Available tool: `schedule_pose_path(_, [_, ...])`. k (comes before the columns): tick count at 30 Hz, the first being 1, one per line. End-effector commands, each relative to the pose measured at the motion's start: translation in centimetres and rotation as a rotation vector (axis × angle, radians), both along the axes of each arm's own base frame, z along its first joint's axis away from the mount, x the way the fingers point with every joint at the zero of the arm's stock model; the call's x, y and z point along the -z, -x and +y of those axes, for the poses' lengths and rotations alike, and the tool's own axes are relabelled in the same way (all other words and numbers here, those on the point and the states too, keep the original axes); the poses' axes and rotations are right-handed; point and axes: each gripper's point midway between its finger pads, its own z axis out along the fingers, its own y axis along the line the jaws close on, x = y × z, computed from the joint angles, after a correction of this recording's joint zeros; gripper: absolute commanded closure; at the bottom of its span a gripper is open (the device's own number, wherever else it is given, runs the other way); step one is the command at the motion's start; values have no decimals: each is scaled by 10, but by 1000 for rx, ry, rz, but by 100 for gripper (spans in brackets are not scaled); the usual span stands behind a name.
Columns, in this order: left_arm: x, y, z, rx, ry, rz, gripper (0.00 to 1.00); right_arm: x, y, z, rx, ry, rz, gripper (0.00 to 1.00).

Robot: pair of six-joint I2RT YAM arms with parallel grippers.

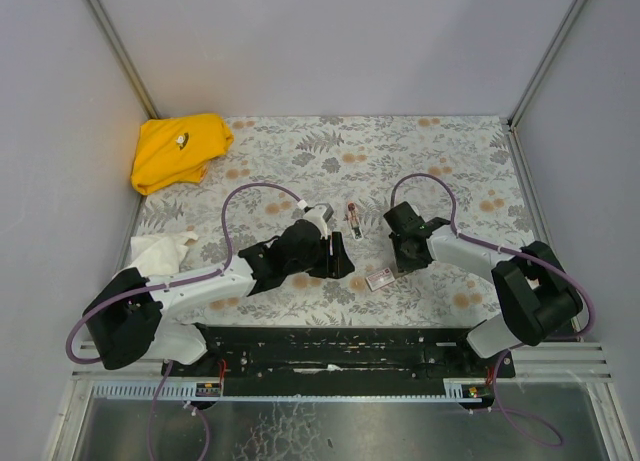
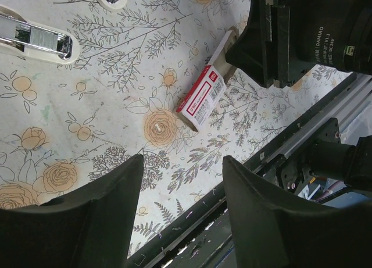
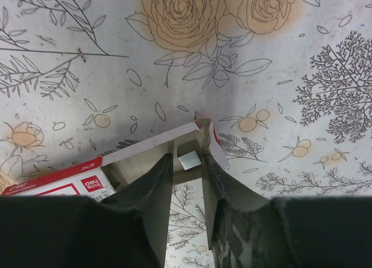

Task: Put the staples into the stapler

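Note:
The stapler (image 1: 353,219) lies on the floral mat between the two arms; in the left wrist view its pale body with a metal channel (image 2: 36,38) sits at the top left. The red-and-white staple box (image 1: 380,278) (image 2: 201,96) lies nearer me, its grey tray (image 3: 151,141) slid out. My right gripper (image 3: 186,157) (image 1: 393,269) reaches into that tray, jaws narrowly apart. A short silvery strip of staples (image 3: 189,161) lies between the fingertips, with a slight gap on its left. My left gripper (image 2: 181,163) (image 1: 342,263) hovers open and empty beside the box.
A yellow cloth (image 1: 178,151) lies at the far left corner. Crumpled white tissue (image 1: 160,249) sits by the left arm. The black base rail (image 1: 340,346) runs along the near edge. Grey walls enclose the mat on three sides.

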Motion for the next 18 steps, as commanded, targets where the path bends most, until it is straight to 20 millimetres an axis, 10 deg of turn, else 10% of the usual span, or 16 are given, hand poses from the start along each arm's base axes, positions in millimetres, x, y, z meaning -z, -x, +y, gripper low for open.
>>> schedule_pose_path(1, [-12, -5, 0, -26, 35, -37, 44, 2, -6, 10, -17, -28, -13, 69])
schedule_pose_path(18, [-40, -18, 32, -105, 33, -110, 45, -57, -19, 29, -26, -147, -108, 77])
